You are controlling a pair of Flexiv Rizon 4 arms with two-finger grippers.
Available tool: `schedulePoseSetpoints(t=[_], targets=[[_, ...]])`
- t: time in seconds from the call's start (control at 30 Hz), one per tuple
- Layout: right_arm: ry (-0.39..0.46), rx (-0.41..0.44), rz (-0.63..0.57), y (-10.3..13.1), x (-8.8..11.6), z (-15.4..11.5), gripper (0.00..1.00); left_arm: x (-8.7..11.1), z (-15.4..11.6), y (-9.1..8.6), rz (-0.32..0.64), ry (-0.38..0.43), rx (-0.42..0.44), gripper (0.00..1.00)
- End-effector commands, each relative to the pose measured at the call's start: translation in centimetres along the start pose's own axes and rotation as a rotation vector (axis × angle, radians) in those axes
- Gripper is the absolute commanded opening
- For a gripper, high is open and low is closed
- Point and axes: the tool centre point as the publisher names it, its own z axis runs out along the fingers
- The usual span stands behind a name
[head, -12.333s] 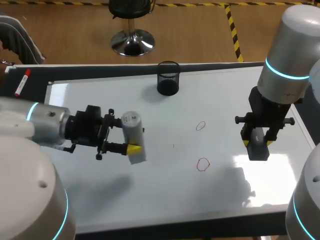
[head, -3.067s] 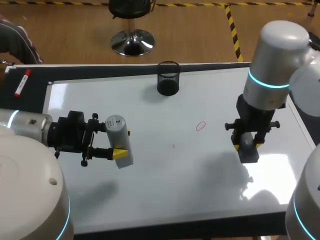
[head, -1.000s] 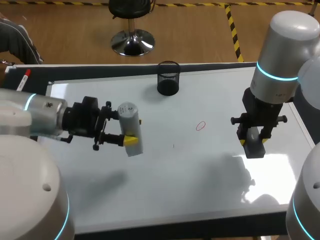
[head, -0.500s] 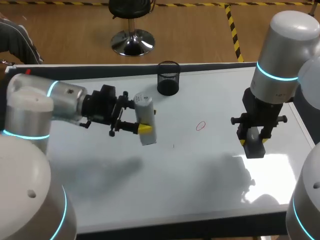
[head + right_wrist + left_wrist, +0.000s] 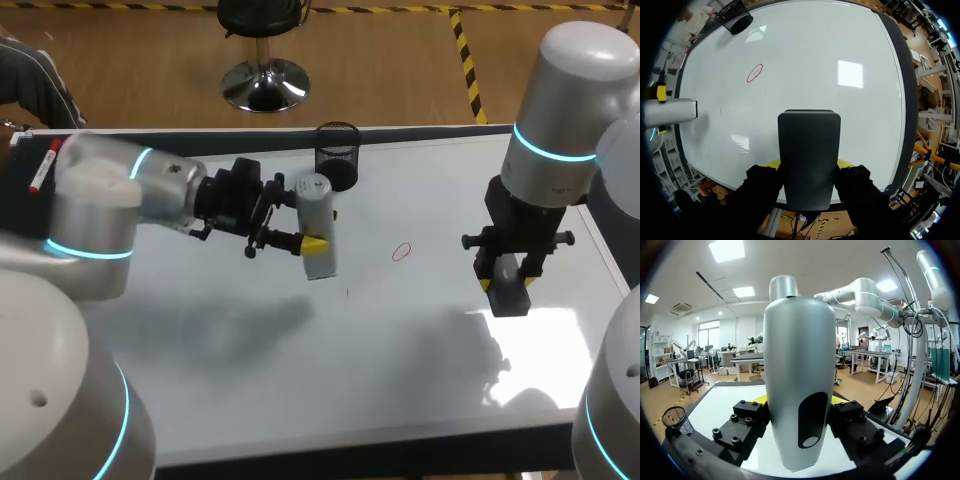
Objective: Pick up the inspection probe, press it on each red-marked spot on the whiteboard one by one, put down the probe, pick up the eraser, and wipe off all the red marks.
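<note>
The grey cylindrical inspection probe [image 5: 318, 226] hangs upright above the whiteboard [image 5: 200, 350], left of the one red ring mark [image 5: 401, 251]. My left gripper [image 5: 312, 243] is shut on the probe [image 5: 799, 390], its fingers pressing both sides. The red ring [image 5: 754, 72] lies to the left of my right gripper [image 5: 808, 165]. That right gripper [image 5: 508, 290] is shut on the black eraser [image 5: 511, 294] and hovers over the board's right part. In the right wrist view the eraser [image 5: 808, 157] fills the space between the fingers, and the probe [image 5: 670, 112] shows off to the side.
A black mesh pen cup [image 5: 337, 156] stands at the board's far edge, just behind the probe. A red marker [image 5: 43, 165] lies off the board at the far left. The dark table border [image 5: 300, 455] frames the board at the near edge.
My left arm has carried the probe to the right and farther back, toward the red ring and the pen cup. The right arm with the eraser has stayed put.
</note>
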Motion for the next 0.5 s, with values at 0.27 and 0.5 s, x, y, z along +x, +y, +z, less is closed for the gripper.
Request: schedulePoseSetpoints(t=[0.27,0.5], targets=[[0.000,-0.002,-0.002,-0.1,-0.1,-0.1,0.00,-2.6,2.2,-0.2,-0.002,0.041,-0.004,0.00],[0.000,-0.002,-0.002,-0.1,-0.1,-0.1,0.00,-4.0,3.6,-0.8,0.000,0.063,-0.002,0.00]])
